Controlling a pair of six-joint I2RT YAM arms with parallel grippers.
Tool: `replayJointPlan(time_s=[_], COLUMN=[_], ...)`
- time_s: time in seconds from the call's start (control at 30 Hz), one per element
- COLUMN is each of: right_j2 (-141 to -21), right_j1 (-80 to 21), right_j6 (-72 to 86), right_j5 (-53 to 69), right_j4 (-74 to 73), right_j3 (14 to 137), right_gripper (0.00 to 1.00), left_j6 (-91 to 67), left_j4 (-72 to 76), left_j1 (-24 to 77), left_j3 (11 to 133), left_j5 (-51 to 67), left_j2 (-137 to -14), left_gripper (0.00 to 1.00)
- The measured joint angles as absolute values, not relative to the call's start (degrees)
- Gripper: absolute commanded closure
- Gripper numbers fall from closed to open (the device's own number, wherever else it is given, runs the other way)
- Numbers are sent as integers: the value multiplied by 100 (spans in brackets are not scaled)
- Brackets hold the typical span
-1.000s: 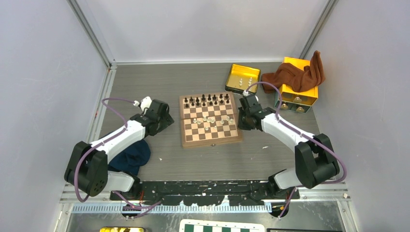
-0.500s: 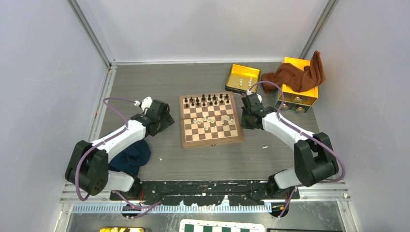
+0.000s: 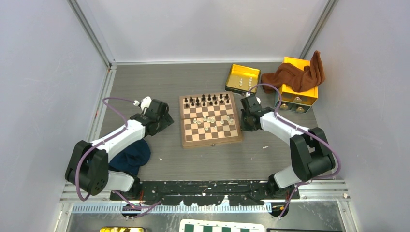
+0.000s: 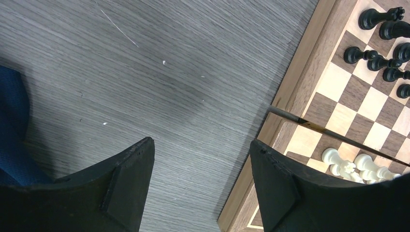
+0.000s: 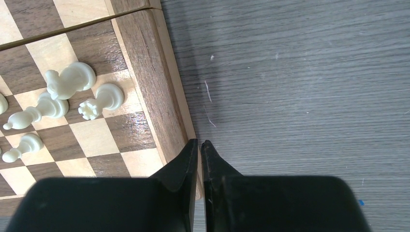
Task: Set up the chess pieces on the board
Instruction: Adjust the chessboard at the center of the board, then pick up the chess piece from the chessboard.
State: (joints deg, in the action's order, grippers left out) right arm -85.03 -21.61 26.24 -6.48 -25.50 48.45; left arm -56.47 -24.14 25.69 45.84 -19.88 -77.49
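Centre left, the left gripper [image 4: 200, 145] hangs over the tabletop [image 4: 145, 72] beside the board [image 3: 212, 141], jaws wide apart, empty. Mid-frame, the dark pieces [image 3: 208, 100] stand in two rows along the board's upper edge. The white pieces [image 3: 211, 121] lie jumbled mid-board, yet to be placed. The right gripper [image 5: 199, 145] sits at the board's right border, jaws pressed together on nothing. More white ones seem to wait in the yellow tin [image 3: 241, 71], upper right. No writing is readable.

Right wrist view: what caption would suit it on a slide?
Shut right claw at the wooden board edge, cream pieces scattered nearby on its squares.
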Motion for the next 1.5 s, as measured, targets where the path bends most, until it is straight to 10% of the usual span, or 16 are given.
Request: replayJointPlan(time_s=[1.5], right_j2=[-8667], right_j1=[-2740], right_j6=[2351], right_j5=[-399], right_j4=[-2904], right_j3=[5896], right_gripper=[61], left_j6=[-5054], left_j4=[-2410], left_j1=[2392], left_j3=[4646], left_j5=[-1817], left_j2=[-7520], left_gripper=[18])
